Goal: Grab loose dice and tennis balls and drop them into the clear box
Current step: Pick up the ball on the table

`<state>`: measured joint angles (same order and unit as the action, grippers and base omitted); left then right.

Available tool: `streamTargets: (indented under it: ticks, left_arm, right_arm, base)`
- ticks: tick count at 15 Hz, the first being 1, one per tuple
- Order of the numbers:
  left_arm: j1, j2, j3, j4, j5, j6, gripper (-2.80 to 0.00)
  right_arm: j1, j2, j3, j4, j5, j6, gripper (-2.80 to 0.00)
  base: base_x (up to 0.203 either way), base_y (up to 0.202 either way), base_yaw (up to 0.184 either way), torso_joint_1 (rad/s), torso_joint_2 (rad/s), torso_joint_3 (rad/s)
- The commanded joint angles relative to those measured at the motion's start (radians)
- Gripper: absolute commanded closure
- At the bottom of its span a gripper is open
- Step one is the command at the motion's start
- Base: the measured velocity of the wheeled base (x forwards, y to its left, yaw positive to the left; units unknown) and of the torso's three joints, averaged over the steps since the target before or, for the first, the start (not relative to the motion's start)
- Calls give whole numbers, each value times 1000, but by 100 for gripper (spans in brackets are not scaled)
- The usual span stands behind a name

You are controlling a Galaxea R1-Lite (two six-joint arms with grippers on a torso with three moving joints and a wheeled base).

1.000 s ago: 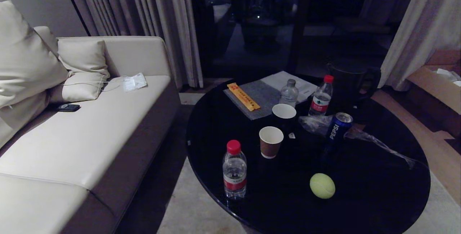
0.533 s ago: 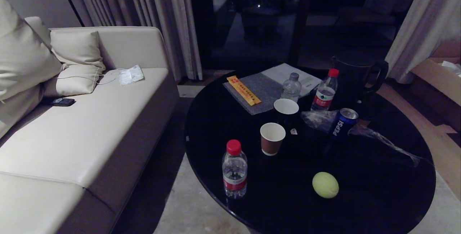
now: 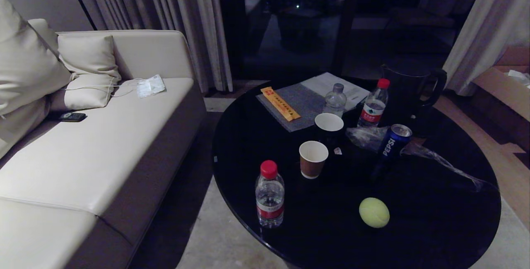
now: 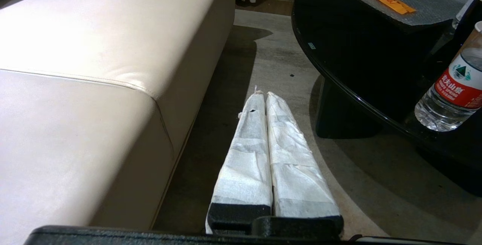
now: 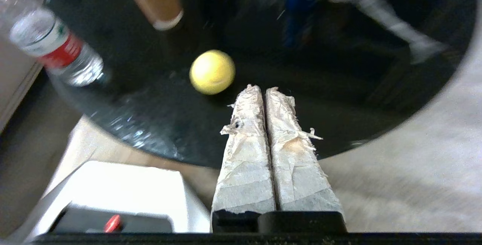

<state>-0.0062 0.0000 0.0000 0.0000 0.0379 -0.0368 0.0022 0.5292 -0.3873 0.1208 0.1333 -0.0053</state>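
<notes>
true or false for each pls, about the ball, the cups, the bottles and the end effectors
1. The tennis ball lies on the round black table, near its front edge. True.
2. The right end effector grips the tennis ball. False: it is shut on nothing and the ball lies apart from it on the table.
3. The brown paper cup lies on its side. False: it stands upright, mouth up.
4. The nearest water bottle has a red cap. True.
5. The left end effector is open above the table. False: it is shut, high over the floor between the sofa and the table.
</notes>
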Motion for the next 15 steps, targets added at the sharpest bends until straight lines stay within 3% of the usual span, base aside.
streamTargets:
  ticks: [1, 7, 8, 12, 15]
  left_arm:
    - [0, 2, 2, 0, 0, -2, 0]
    - [0, 2, 2, 0, 0, -1, 0]
    - [0, 2, 2, 0, 0, 0, 0]
    - [0, 2, 2, 0, 0, 0, 0]
    - [0, 2, 2, 0, 0, -1, 0]
  right_arm:
    - [43, 323, -72, -23, 43, 7, 0]
    - [198, 806, -244, -126, 87, 58, 0]
    - [211, 870, -282, -131, 88, 60, -280]
    - [221, 1075, -416, -139, 69, 42, -280]
    - [188, 1172, -440, -140, 52, -49, -280]
  base:
    - [0, 0, 0, 0, 0, 0]
    - [0, 0, 0, 0, 0, 0]
    - [0, 0, 0, 0, 0, 0]
    - [0, 0, 0, 0, 0, 0]
    - [0, 0, 0, 0, 0, 0]
